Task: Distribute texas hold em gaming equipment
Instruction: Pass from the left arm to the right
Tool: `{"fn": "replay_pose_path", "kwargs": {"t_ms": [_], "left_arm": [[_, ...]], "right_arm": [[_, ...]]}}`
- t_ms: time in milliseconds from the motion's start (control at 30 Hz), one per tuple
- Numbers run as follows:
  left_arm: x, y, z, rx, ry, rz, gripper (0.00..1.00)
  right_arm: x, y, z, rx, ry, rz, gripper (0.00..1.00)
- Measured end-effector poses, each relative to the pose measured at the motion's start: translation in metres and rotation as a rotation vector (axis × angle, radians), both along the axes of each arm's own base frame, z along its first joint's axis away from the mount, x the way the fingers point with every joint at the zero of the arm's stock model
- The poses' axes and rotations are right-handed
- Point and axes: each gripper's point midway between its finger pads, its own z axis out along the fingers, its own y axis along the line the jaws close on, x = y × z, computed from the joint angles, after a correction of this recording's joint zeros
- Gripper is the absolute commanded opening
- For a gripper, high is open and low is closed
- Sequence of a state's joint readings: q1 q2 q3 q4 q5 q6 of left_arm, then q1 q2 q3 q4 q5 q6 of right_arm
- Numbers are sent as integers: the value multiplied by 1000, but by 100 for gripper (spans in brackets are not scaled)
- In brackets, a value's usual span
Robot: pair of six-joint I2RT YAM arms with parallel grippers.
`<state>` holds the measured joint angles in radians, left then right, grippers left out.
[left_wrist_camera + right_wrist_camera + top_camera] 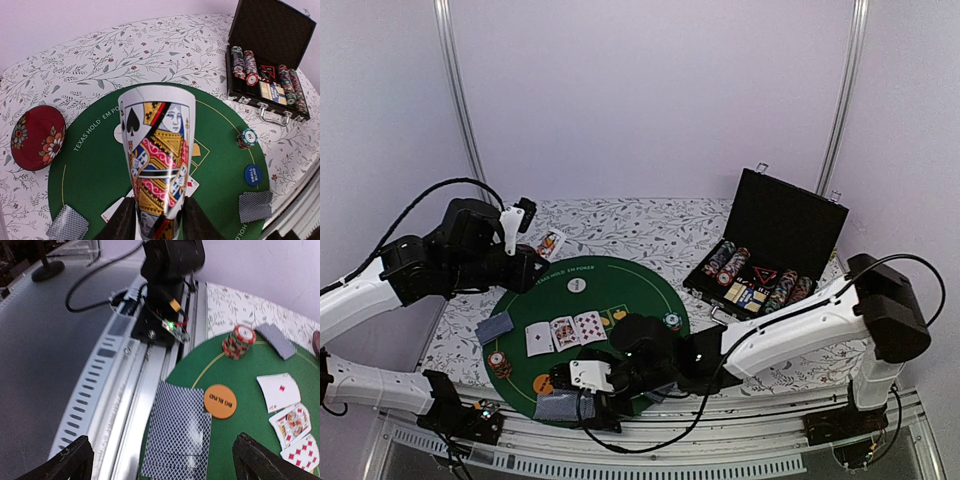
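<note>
My left gripper (533, 261) is partly open around a queen of spades card (157, 155) and holds it upright above the green Texas Hold'em mat (95, 170); the card also shows in the top view (550, 243). My right gripper (161, 446) is wide open, low over a small pile of face-down blue-patterned cards (182, 432) at the mat's near edge, beside the orange "big blind" button (220, 401). Three face-up cards (565, 332) lie in a row on the mat. Chip stacks sit at the left (500, 362) and right (672, 321). A blue "small blind" button (253, 175) lies near more face-down cards (255, 206).
An open black case (775, 250) with rows of chips stands at the back right. A dark red flowered disc (37, 136) lies left of the mat. Another face-down card (493, 328) lies at the mat's left edge. The metal rail (125, 385) runs along the near table edge.
</note>
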<state>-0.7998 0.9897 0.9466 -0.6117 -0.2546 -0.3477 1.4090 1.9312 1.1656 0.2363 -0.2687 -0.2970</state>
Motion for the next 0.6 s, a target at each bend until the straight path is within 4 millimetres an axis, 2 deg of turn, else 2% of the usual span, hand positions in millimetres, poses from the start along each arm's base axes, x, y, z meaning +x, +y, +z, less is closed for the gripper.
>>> {"fn": "replay_pose_path", "kwargs": {"t_ms": [167, 233, 300, 367, 400, 433, 500, 600], "left_arm": [[-2, -4, -1, 14, 0, -39, 33], [-5, -7, -2, 18, 2, -69, 32], [-8, -13, -2, 27, -4, -109, 32], [-14, -21, 0, 45, -24, -160, 32], [-19, -27, 1, 55, -38, -191, 31], [-23, -32, 2, 66, -53, -218, 31], [-37, -48, 6, 95, -102, -298, 31], [-51, -64, 13, 127, -166, -379, 31]], "right_arm": [[-16, -24, 66, 59, 58, 119, 100], [-10, -39, 93, 78, 92, 129, 100], [14, -54, 130, 117, 125, 80, 99], [49, -69, 174, 184, 147, -14, 97], [62, -77, 205, 233, 162, -58, 96], [84, -86, 223, 266, 168, -116, 94], [116, -100, 260, 325, 217, -222, 90], [142, -110, 285, 359, 301, -318, 85]]}}
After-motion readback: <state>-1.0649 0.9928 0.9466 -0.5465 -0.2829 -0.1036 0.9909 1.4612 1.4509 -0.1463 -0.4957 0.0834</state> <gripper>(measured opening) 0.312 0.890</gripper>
